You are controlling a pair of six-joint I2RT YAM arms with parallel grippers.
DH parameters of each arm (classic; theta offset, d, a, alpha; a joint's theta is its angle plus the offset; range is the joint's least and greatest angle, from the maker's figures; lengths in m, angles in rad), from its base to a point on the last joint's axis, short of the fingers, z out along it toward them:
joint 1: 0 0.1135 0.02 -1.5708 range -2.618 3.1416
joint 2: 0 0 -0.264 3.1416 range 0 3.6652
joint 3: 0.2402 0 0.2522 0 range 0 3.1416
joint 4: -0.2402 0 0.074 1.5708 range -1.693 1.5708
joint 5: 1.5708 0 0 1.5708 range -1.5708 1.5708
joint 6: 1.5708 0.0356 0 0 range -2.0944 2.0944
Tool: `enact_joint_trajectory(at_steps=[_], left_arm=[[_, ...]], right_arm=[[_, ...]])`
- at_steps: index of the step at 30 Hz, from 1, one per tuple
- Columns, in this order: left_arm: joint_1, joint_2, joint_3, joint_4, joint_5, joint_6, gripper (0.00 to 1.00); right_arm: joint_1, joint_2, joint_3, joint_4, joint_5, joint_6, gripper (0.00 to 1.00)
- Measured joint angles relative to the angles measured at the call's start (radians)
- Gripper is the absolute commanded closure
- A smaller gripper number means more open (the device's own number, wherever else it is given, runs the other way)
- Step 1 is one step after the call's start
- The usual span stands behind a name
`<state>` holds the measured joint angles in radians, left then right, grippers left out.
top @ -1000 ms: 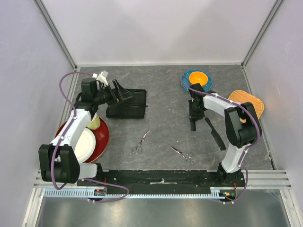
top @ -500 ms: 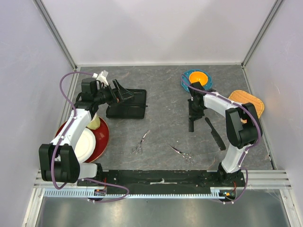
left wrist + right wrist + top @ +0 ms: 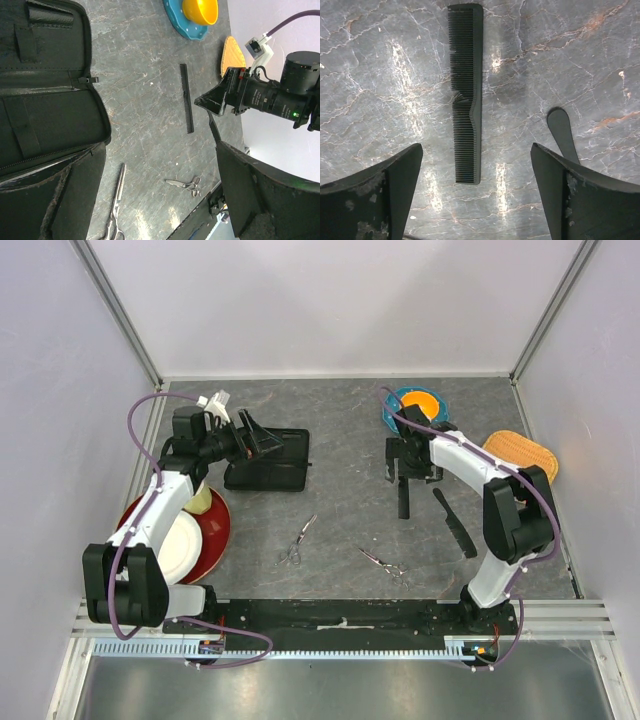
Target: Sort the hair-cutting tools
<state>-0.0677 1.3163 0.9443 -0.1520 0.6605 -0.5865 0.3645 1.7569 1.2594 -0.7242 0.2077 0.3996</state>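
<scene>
Right fingers: spread wide, gripping nothing. One black comb lies flat on the worktop below them. Its near end sits in the gap between the tips and touches neither finger. The rounded end of the second comb shows just beside the other fingertip, also untouched.

Top view: the first comb lies lengthwise just on the near side of the right fingers. The second comb is to its right, angled, close by but not touching it.

Left fingers: also wide open and empty, hanging over the open black case at the left rear of the worktop. They don't touch it.

Scissors: one pair lies mid-worktop, on the near side of the case. The other pair is further right and closer to the near edge. They are well apart from each other and from both sets of fingers. All four tools are loose on the worktop.

Other items: blue plate holding an orange bowl behind the right fingers. Woven mat at the right edge. Red plate at the left, beside the left arm.
</scene>
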Motion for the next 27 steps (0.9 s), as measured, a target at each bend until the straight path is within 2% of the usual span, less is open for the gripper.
enact_joint_trajectory(at_steps=[4, 9, 10, 16, 27], left_arm=[[0.0, 0.0, -0.011, 0.008, 0.004, 0.0, 0.03], [0.0, 0.0, -0.019, 0.011, 0.003, 0.0, 0.03], [0.0, 0.0, -0.019, 0.011, 0.003, 0.0, 0.03], [0.0, 0.0, -0.019, 0.013, 0.003, 0.0, 0.03], [0.0, 0.0, -0.019, 0.013, 0.003, 0.0, 0.04]], right_arm=[[-0.004, -0.009, 0.0, 0.011, -0.01, 0.014, 0.03], [-0.006, 0.0, 0.0, 0.019, -0.049, 0.016, 0.19], [-0.006, 0.005, 0.0, 0.022, -0.054, 0.017, 0.25], [-0.006, 0.053, 0.0, 0.026, -0.073, 0.026, 0.39], [-0.006, 0.135, 0.003, 0.022, -0.097, 0.034, 0.43]])
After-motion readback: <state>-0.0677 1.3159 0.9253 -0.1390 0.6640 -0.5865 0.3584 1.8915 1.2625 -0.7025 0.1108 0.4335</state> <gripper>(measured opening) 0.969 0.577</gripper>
